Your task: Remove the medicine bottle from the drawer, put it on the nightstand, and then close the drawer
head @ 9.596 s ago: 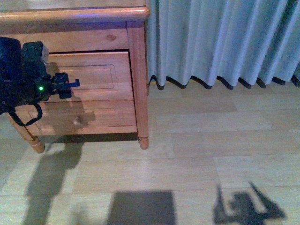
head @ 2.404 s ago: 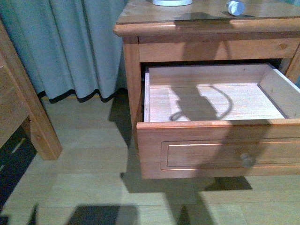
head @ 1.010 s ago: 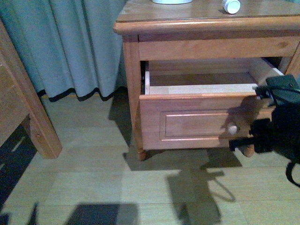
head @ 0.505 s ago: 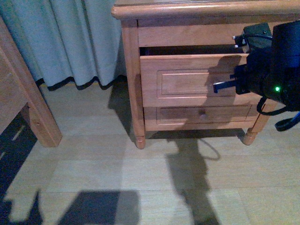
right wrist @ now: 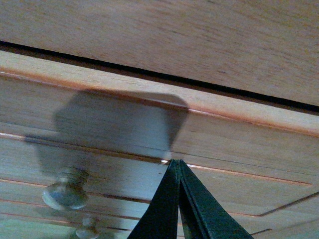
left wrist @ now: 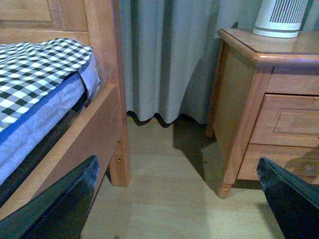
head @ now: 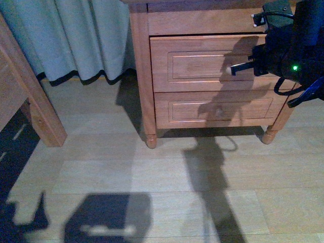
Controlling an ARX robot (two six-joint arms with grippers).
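Orange-brown wood fills my view: the nightstand (head: 142, 76) with its drawer (head: 202, 63) now flush in the frame, where half a second ago a dark gap still showed above its front. A moment before that it stood half open. I judge the closing step done, or needing only a last nudge.

My right gripper (right wrist: 178, 167) has its jaws pressed together, tips touching the drawer front, with the round knob (right wrist: 67, 189) just off to one side of them and unheld. My left gripper (left wrist: 174, 199) hangs well away, jaws wide apart, nothing between them, facing the bed (left wrist: 45, 89) and the curtain (left wrist: 164, 59).

Counting: two drawers, upper and lower (head: 212, 109); two knobs visible past my right jaws, the second (right wrist: 88, 229) lower down; one ribbed white device (left wrist: 279, 17) on top. The medicine bottle shows in none of the current views; it lay on the nightstand top a second ago, far above my right jaws.
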